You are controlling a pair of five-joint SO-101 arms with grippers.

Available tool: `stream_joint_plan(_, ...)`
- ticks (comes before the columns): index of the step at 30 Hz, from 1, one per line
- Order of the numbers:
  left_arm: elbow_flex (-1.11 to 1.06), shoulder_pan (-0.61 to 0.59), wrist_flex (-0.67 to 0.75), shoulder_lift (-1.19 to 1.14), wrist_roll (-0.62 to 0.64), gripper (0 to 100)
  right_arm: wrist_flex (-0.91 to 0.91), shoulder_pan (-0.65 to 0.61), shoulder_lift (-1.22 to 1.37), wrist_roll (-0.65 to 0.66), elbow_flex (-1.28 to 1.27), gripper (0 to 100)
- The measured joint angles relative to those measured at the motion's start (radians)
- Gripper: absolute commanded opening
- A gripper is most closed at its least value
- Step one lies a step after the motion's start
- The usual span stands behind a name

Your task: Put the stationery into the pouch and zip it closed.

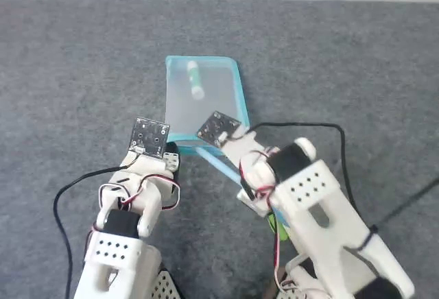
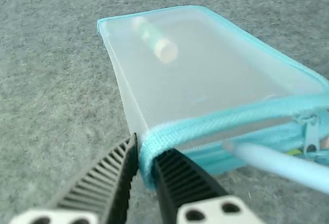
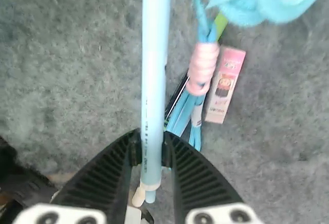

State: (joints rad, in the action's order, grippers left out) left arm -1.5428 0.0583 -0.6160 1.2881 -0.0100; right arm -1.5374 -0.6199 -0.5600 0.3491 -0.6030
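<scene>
A translucent pouch (image 1: 202, 100) with a teal zip edge lies mid-table, and a white and green stick (image 1: 195, 81) lies inside it. My left gripper (image 2: 146, 149) is shut on the near corner of the pouch's zip edge (image 2: 154, 142). My right gripper (image 3: 150, 139) is shut on a light blue pen (image 3: 156, 54). The pen's tip (image 2: 247, 149) sits at the pouch mouth (image 2: 288, 111). On the mat beside the pen lie a pink eraser box (image 3: 224, 85) and a teal cord with pink beads (image 3: 202, 67).
A green item (image 1: 276, 225) lies on the grey mat under the right arm. Black cables (image 1: 62, 203) trail by both arms. Open mat stretches to the left, right and far side of the pouch.
</scene>
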Motion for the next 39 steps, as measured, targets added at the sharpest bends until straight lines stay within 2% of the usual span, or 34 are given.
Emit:
stream_joint_plan(8,0.000,0.000,0.000,0.000,0.000,1,0.000,0.072,0.292,-0.089,0.262,0.6)
stream_joint_plan(16,0.000,0.000,0.000,0.000,0.000,1,0.000,0.072,0.638,-0.273,0.620,0.6)
stream_joint_plan(20,0.000,0.000,0.000,0.000,0.005,1,-0.005,0.038,0.752,-0.315,0.761,0.8)
stream_joint_plan(27,0.000,-0.006,0.000,0.000,0.006,1,-0.014,-0.014,0.802,-0.321,0.802,17.1)
stream_joint_plan(39,0.000,-0.003,0.000,0.000,0.000,1,0.008,-0.025,0.749,-0.321,0.804,17.7)
